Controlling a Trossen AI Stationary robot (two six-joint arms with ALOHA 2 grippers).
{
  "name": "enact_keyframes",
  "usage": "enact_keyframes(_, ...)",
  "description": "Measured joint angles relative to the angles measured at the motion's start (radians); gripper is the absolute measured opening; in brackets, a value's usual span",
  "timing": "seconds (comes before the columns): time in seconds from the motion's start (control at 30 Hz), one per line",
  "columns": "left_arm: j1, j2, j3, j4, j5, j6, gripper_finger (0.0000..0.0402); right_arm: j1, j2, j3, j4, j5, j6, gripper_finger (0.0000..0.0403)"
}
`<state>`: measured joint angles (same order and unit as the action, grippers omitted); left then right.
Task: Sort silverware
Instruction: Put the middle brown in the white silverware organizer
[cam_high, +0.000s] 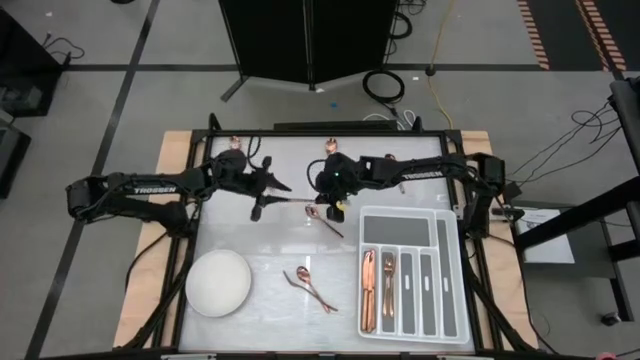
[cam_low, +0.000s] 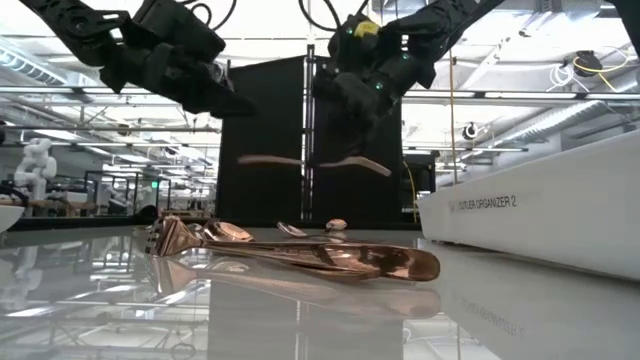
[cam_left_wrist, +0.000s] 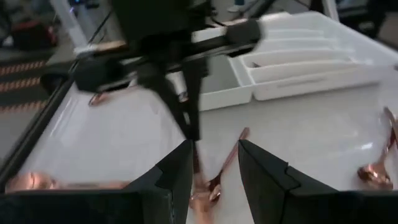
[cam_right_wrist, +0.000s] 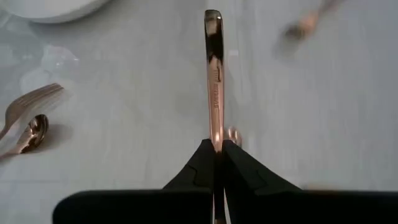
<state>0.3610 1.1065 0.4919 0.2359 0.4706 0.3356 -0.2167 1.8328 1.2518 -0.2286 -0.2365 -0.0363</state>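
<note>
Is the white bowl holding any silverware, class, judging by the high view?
No. The white bowl sits empty near the table's front left, while the loose pieces lie on the table beside it.

Your high camera looks straight down on the whole worktop (cam_high: 270, 240). Your low one sits at surface level, close behind the cutlery (cam_low: 300, 255), facing the room. Each wrist camera peers closely past its own end effector; both show the same held piece (cam_right_wrist: 214, 81).

White "TROSSEN" lettering runs along the dark left arm (cam_high: 150, 190); the white plastic divided tray's wall (cam_low: 530, 205) reads "CUTLERY ORGANIZER 2".
</note>
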Motion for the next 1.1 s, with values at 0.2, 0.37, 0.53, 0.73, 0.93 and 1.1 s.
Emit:
enact_keyframes(0.2, -0.092, 0.032, 0.0, 0.013, -0.166, 0.231, 0.013, -0.014, 0.0, 0.0, -0.041, -0.003, 0.216, 0.0005)
enact_keyframes(0.37, -0.158, 0.121, -0.001, 0.081, -0.313, 0.374, 0.013, -0.026, 0.0, 0.0, -0.031, -0.007, 0.322, 0.0007)
enact_keyframes(0.53, -0.202, 0.209, -0.001, 0.214, -0.474, 0.433, 0.013, -0.032, 0.0, 0.0, -0.031, -0.006, 0.364, 0.0007)
enact_keyframes(0.73, -0.207, 0.266, 0.012, 0.234, -0.502, 0.46, 0.013, -0.033, 0.0, 0.0, 0.023, -0.006, 0.422, 0.0008)
enact_keyframes(0.93, -0.207, 0.303, 0.031, 0.238, -0.586, 0.483, 0.013, -0.033, 0.0, 0.001, 0.084, -0.027, 0.442, 0.0008)
enact_keyframes(1.1, -0.207, 0.314, 0.031, 0.245, -0.633, 0.484, 0.013, -0.033, 0.0, 0.001, 0.087, -0.031, 0.444, 0.0009)
